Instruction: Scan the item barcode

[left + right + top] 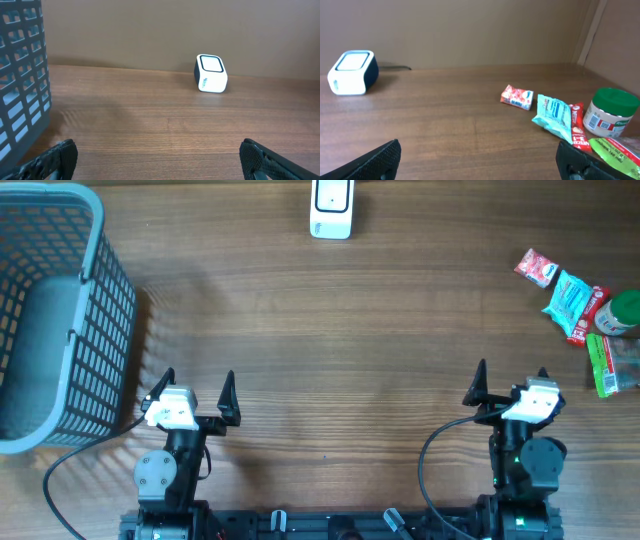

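Both arms sit at the near edge of the wooden tabletop (330, 330), nothing in either grasp. Left end effector (198, 380): fingers spread wide apart, empty; in the left wrist view its dark fingertips (62, 156) frame bare wood. Right end effector (511, 373): fingers likewise wide apart, empty. The barcode scanner (331, 208) – a white box with a dark side and a pale window on top – stands at the far edge of the tabletop, roughly centred between the arms and well apart from both. The items to scan lie in a loose cluster at the far right, beyond the right arm: a red-and-white packet (536, 267), a light blue packet (571, 298) just beside it, a red stick packet (590, 315) touching the blue one, a green-lidded jar (625, 312) standing upright, and a green packet (603, 365) nearest the arm. Labels are mostly too small to read – but a barcode is discernible. A grey plastic basket (110, 330) occupies the left side, just beside the left arm.
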Motion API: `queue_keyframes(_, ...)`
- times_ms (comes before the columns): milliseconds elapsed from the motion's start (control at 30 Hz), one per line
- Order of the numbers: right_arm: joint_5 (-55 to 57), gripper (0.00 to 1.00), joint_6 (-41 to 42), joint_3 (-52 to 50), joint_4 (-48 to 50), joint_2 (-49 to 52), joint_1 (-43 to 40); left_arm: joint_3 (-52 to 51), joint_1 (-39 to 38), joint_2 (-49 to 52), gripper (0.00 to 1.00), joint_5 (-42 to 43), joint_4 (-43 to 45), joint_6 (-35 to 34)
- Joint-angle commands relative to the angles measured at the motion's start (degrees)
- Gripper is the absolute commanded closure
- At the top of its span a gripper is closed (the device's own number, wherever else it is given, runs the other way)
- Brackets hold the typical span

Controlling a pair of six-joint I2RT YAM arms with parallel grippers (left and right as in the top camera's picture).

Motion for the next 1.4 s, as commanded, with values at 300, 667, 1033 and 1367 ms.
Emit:
queue_keyframes(300,-0.9,0.0,-1.88,-0.07,0.13,1.18,0.22,-0.76,-0.04,-0.61,0.0,-0.74,0.31,-0.59)
queue_keyframes(667,-0.9,0.0,-1.88,-0.07,0.04,-7.45,0.22,-0.76,-0.04,-0.61,0.0,-0.74,0.31,-0.59)
queue_keyframes(1033,-0.92,0.0,-1.88,-0.09,0.04,-7.41,0.17,-0.76,-0.04,-0.66,0.0,-0.74,0.33,-0.59)
queue_keyframes(1367,-0.9,0.0,-1.88,-0.07,0.04,-7.41,0.17,-0.76,-0.04,-0.61,0.0,-0.74,0.33,-0.59)
